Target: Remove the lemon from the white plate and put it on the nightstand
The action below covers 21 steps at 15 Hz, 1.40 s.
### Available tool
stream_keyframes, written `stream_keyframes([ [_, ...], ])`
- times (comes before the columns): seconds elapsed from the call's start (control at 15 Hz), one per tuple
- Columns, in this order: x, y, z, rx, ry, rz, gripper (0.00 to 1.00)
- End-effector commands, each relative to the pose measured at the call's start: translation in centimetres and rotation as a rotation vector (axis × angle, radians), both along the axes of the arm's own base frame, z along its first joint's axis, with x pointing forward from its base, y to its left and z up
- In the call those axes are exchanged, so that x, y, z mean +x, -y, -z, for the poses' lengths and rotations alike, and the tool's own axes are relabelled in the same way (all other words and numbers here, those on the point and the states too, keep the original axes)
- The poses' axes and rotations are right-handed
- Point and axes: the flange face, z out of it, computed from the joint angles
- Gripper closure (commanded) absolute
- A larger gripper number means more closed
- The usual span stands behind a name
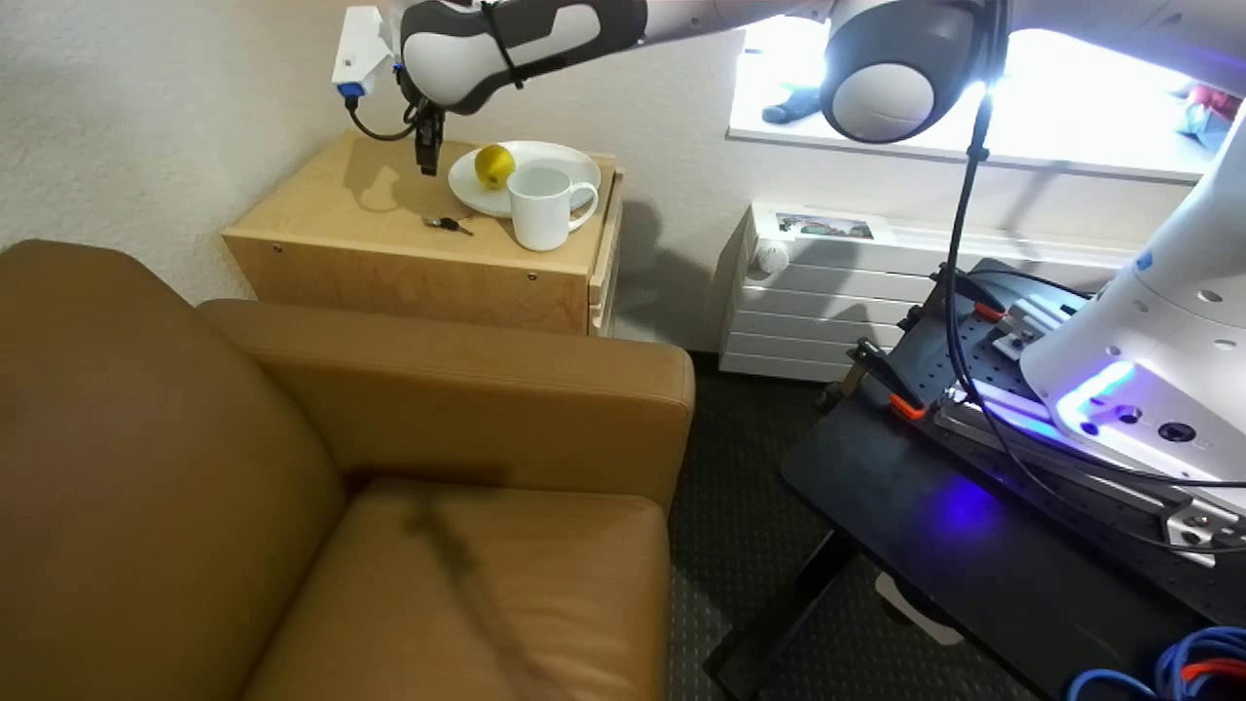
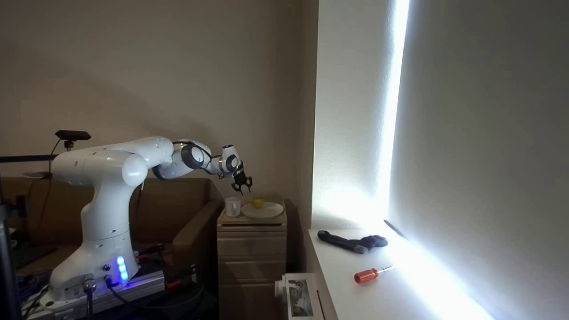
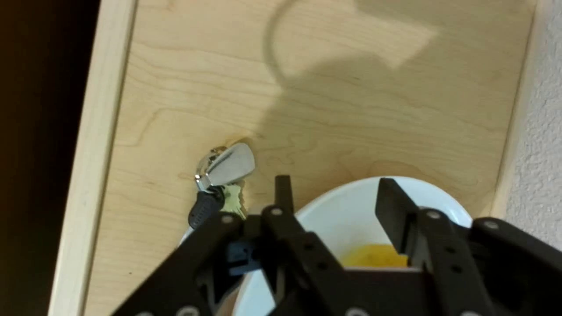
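Pale textured walls [image 1: 146,97] rose behind a boxy light tan wooden nightstand [image 1: 302,214]. Above its flat top hung a black gripper [image 2: 245,192], pointing down, seemingly just past the rim of the round flat white plate [image 1: 535,153] on the side away from the white robot base [image 1: 1168,326]. Its fingers [image 3: 390,191] stood well apart and had hold of nothing. The small rounded bright yellow lemon [image 1: 494,166] rested on the plate, inside the rim on the gripper's half. From the fingertips it lay lower and back toward the base; in the wrist view it showed through the gap between the fingers, partly hidden behind the gripper. The lemon's long axis could not be made out. The coming move seemed to turn on that offset: a straight drop would likely miss, so drawing back over the plate probably had to come before lowering. Just beside the plate stood a white ceramic-looking mug [image 1: 540,212]; whether they touched was unclear. Black-and-silver keys [image 3: 210,202] lay apart from the plate. Farther from the plate, on the mug's side, stood a brown leather armchair [image 1: 467,428].
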Motion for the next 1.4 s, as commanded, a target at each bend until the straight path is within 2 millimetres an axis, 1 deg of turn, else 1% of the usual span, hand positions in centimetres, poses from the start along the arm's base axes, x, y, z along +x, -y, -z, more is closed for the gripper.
stream_keyframes([
  [0.0, -0.4, -1.4, 0.0, -0.019, 0.039, -0.051, 0.22],
  [0.07, -0.5, -1.5, -0.1, -0.031, 0.043, -0.048, 0.19],
  [0.2, -0.3, -1.2, -0.6, -0.062, 0.052, -0.052, 0.07],
  [0.27, 0.2, -0.1, -1.1, -0.06, 0.056, -0.016, 0.01],
  [0.33, 0.8, 1.2, -1.4, -0.063, 0.061, 0.032, 0.0],
  [0.47, 2.7, 6.7, -3.1, -0.036, 0.065, 0.143, 0.0],
  [0.53, 3.3, 9.3, -3.5, -0.027, 0.055, 0.201, 0.0],
  [0.67, 3.8, 13.4, -3.4, -0.012, 0.013, 0.293, 0.0],
  [0.73, 3.8, 14.6, -2.8, -0.021, -0.048, 0.313, 0.0],
  [0.87, 3.5, 16.4, -2.2, -0.014, -0.149, 0.351, 0.0],
  [1.0, 3.0, 17.4, -2.1, 0.012, -0.247, 0.363, 0.0],
  [1.33, 1.5, 18.6, -3.2, 0.089, -0.454, 0.433, 0.0],
])
